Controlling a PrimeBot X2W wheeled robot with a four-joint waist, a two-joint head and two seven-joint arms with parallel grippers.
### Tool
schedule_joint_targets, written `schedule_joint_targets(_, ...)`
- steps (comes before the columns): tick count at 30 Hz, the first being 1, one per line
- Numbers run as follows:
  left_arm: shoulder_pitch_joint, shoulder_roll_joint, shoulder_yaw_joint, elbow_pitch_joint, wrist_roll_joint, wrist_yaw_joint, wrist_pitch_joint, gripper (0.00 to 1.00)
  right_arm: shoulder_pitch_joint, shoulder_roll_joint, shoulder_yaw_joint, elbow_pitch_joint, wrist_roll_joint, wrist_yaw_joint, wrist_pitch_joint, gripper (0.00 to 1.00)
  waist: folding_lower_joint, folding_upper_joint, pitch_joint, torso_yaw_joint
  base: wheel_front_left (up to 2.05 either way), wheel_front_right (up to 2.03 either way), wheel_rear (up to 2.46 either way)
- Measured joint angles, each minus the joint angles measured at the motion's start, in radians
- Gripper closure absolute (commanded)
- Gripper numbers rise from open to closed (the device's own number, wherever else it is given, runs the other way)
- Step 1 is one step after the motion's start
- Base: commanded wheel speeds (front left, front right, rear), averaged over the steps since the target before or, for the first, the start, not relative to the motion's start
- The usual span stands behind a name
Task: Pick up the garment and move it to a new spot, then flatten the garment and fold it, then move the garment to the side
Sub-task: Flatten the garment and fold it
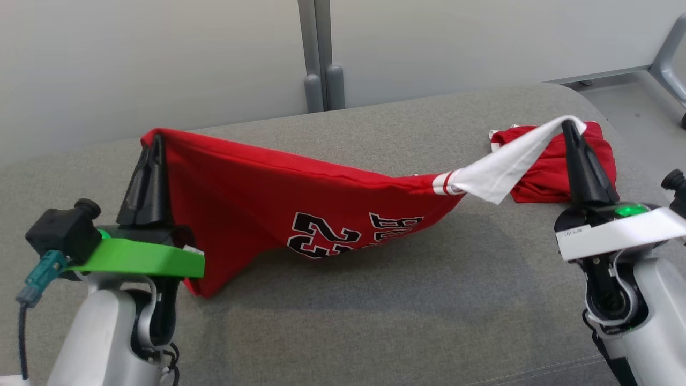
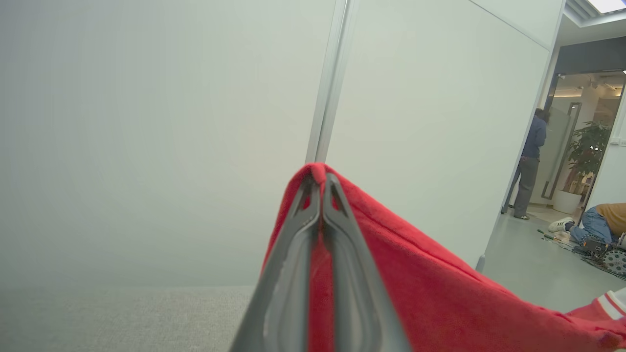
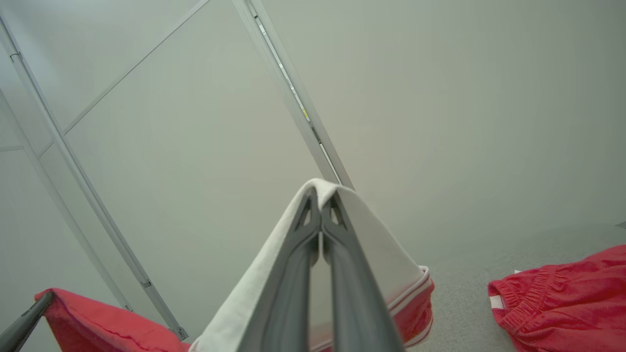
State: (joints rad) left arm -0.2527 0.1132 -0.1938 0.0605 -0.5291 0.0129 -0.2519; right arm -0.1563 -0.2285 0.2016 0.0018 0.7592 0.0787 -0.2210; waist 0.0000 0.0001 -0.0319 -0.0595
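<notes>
The garment point(image 1: 278, 198) is a red jersey with black-and-white numbers and a white sleeve. It hangs stretched between both grippers above the grey cushion point(image 1: 375, 300). My left gripper point(image 1: 154, 138) is shut on a red corner at the left, which drapes over the fingertips point(image 2: 320, 178) in the left wrist view. My right gripper point(image 1: 569, 126) is shut on the white sleeve point(image 1: 509, 161) at the right, and the white cloth point(image 3: 381, 244) folds over its tips point(image 3: 321, 195). The jersey's lower edge sags down to the cushion.
A second red piece of clothing point(image 1: 557, 171) lies bunched on the cushion behind my right gripper, also red shorts-like cloth point(image 3: 562, 298). A pale wall with a grey post point(image 1: 320, 53) stands behind. Persons point(image 2: 530, 161) are far off through a doorway.
</notes>
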Motion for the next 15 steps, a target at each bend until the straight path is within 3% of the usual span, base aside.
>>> schedule_joint_targets(9,-0.114,0.091,0.069,-0.193,0.007,-0.014,-0.003,1.0,-0.199,-0.046,-0.027,-0.17,-0.014,0.018,-0.009,1.0,0.0,0.0,-0.037,-0.015,0.0,0.0,0.0)
schedule_joint_targets(15,-0.16,0.105,0.077,-0.298,0.0,-0.021,0.025,1.0,-0.228,-0.069,-0.053,-0.238,-0.011,0.018,-0.012,1.0,0.0,0.0,-0.053,-0.025,0.0,0.0,0.0)
